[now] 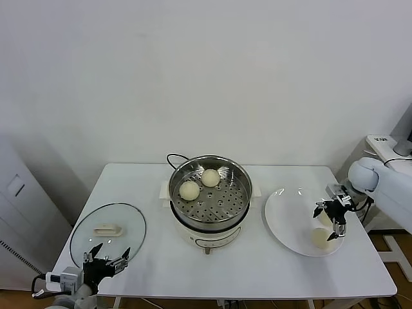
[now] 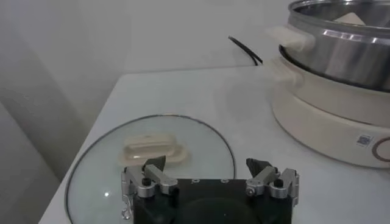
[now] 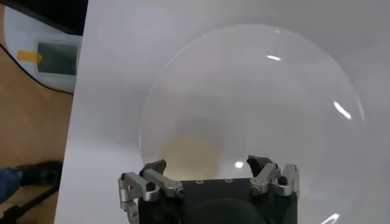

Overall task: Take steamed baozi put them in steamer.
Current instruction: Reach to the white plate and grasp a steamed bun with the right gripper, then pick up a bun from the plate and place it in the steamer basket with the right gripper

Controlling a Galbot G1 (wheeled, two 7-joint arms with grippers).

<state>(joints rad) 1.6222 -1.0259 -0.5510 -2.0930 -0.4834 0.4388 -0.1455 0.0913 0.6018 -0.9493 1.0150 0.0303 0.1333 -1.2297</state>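
The head camera looks down over the whole table. The left wrist camera faces the lid closely; the right wrist camera faces the plate.

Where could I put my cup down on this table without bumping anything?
Bare table lies between the glass lid and steamer, also along the front edge. The plate side is crowded: the right gripper hovers over a baozi.

We note two steamed baozi inside the steamer at table centre. The right gripper, jaws spread, hangs over the white plate above two more buns. The left gripper sits open beside the glass lid.
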